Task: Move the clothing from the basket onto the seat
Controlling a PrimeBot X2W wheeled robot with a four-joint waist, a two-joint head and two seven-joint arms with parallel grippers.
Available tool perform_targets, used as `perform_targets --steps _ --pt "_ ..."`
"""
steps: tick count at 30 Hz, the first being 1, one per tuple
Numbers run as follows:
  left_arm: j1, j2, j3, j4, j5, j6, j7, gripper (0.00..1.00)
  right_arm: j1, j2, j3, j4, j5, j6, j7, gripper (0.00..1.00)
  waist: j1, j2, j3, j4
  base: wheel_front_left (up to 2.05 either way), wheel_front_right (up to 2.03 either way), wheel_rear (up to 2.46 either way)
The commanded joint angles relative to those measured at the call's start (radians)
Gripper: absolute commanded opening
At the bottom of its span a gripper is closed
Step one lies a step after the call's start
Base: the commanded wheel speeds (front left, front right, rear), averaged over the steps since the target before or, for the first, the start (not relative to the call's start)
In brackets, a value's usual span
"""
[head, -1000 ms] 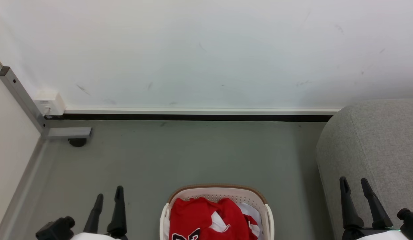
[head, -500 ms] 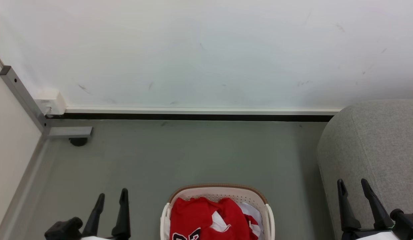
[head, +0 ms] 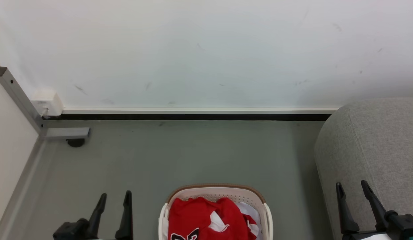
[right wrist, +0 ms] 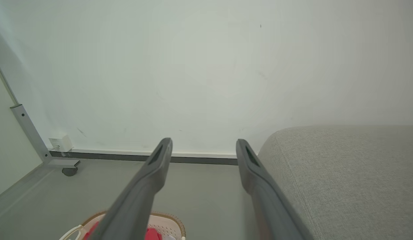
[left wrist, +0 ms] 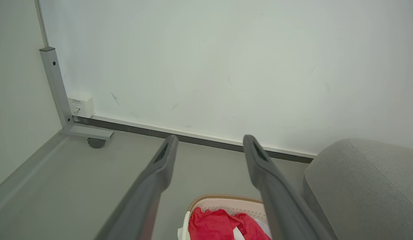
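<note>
Pick-up not begun: left fingers [head: 126,210] and right fingers [head: 343,206] spread wide, empty; clothing [head: 200,216] lies in basket [head: 214,190] betw. them (seat [head: 376,140] just behind right ones), so next I think one pair must reach down.

This looks like a bare test room dressed up as a corner of a home. The wall [head: 206,50] is plain white and scuffed, the floor [head: 180,156] smooth grey, with a black-and-white skirting [head: 193,113] between them. On the left a partition [head: 6,143] stands on a grey metal frame [head: 16,96] with a dark foot [head: 75,142], and a small white socket box [head: 46,101] sits beside it. A grey seat [head: 376,140] and a basket [head: 213,191] of laundry give the homely touch.
</note>
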Motion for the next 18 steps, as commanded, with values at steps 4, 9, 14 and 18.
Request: perform_targets --steps 4,9,14,18 --pt "0.009 0.009 0.002 0.003 0.052 -0.006 -0.018 1.00 0.010 0.007 -0.015 0.004 -0.053 -0.002 -0.007 1.00 -0.0001 0.0000 0.000 -0.003 0.00 0.00 0.00" --pt "0.010 0.010 -0.003 0.015 0.091 -0.010 -0.028 1.00 0.013 0.016 -0.030 0.012 -0.090 -0.002 -0.007 1.00 -0.0001 0.0000 0.002 -0.005 0.00 0.00 0.00" --pt "0.010 0.011 -0.005 0.024 0.124 -0.014 -0.038 1.00 0.016 0.023 -0.044 0.017 -0.134 -0.002 -0.007 1.00 -0.0001 0.0000 0.001 -0.004 0.00 0.00 0.00" --pt "0.014 0.011 -0.006 0.031 0.154 -0.020 -0.045 1.00 0.016 0.030 -0.055 0.022 -0.163 -0.002 -0.008 1.00 -0.0001 0.0000 0.001 -0.005 0.00 0.00 0.00"
